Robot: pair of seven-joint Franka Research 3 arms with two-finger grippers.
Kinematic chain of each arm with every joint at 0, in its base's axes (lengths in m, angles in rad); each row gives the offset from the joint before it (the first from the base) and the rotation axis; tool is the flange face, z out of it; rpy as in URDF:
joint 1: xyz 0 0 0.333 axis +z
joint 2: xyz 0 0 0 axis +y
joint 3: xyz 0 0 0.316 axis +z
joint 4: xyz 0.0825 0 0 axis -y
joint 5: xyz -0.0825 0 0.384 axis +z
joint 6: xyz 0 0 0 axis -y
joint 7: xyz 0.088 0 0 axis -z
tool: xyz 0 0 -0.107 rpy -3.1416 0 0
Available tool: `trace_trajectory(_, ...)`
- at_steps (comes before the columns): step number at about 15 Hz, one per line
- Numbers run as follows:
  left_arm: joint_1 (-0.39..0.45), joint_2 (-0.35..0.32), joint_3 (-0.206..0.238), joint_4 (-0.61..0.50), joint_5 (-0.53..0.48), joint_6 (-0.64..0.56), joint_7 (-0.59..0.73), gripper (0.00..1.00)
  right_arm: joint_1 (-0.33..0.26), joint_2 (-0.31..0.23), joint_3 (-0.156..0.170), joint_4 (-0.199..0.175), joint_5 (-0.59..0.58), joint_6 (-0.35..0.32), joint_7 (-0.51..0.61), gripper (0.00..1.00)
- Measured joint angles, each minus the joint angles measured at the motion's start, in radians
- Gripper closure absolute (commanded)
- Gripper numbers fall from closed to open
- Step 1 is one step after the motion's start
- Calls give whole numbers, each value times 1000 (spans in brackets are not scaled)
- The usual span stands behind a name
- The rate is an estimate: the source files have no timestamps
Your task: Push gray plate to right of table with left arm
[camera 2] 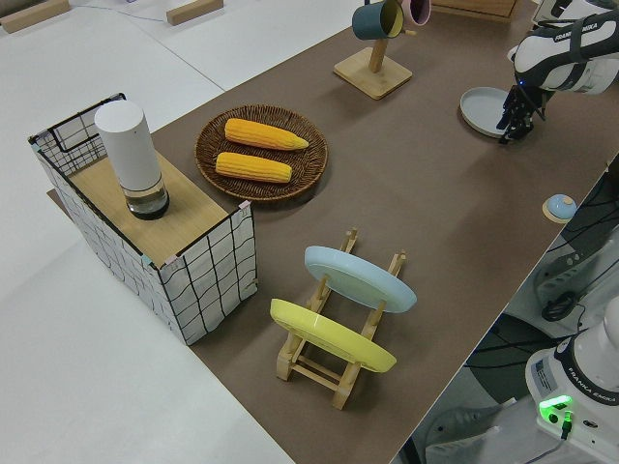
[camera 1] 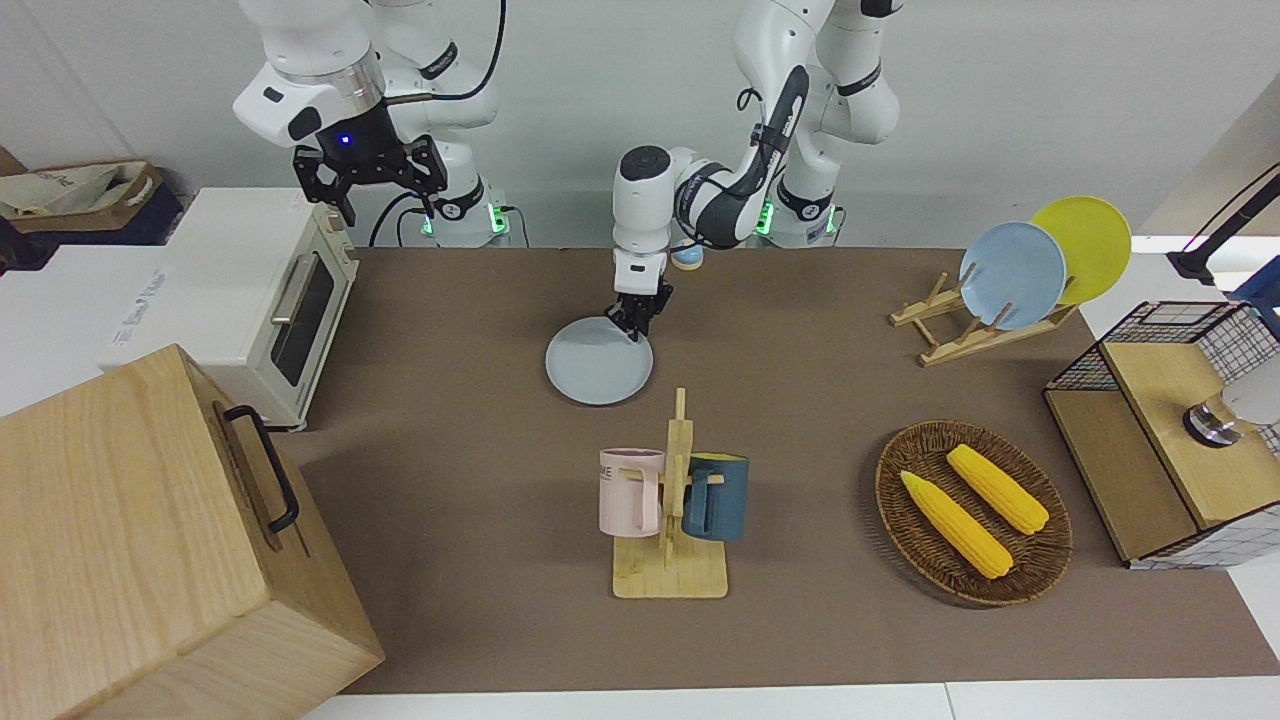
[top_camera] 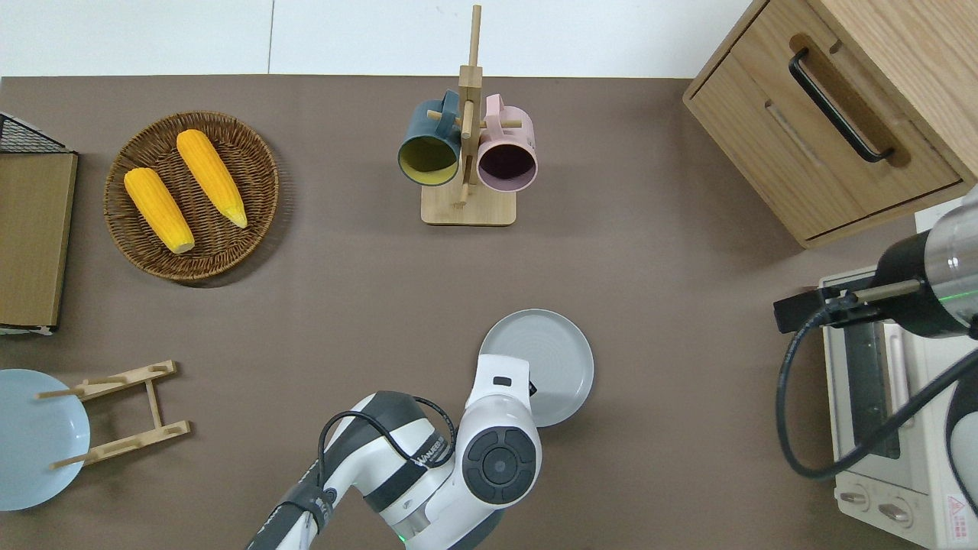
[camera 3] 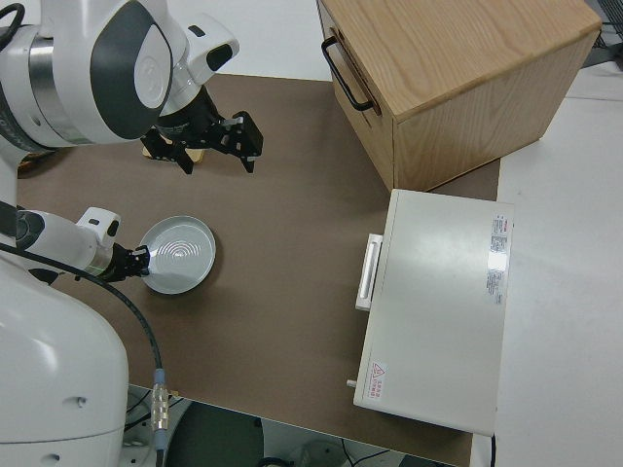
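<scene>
Left gripper (camera 1: 636, 327) down at rim of gray plate (camera 1: 597, 364), robot-side edge, finger state cannot tell, plate flat on table (camera 1: 800, 600), right arm parked.

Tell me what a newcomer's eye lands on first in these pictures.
First, the left gripper, down at the rim of the gray plate lying flat mid-table on the robots' side. Next, two yellow corn cobs in a wicker basket toward the left arm's end, and a pink mug and a teal mug hanging on a wooden rack farther from the robots than the plate. The right arm is parked.
</scene>
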Motion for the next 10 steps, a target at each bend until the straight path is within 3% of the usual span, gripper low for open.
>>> trace_trajectory(7, 0, 6, 0, 13, 3, -5, 0, 2, 0, 0, 0, 0, 0, 0, 0, 17)
trace_trajectory(10, 1, -7, 5, 41, 7, -60, 0, 2, 0, 0, 0, 0, 0, 0, 0, 17)
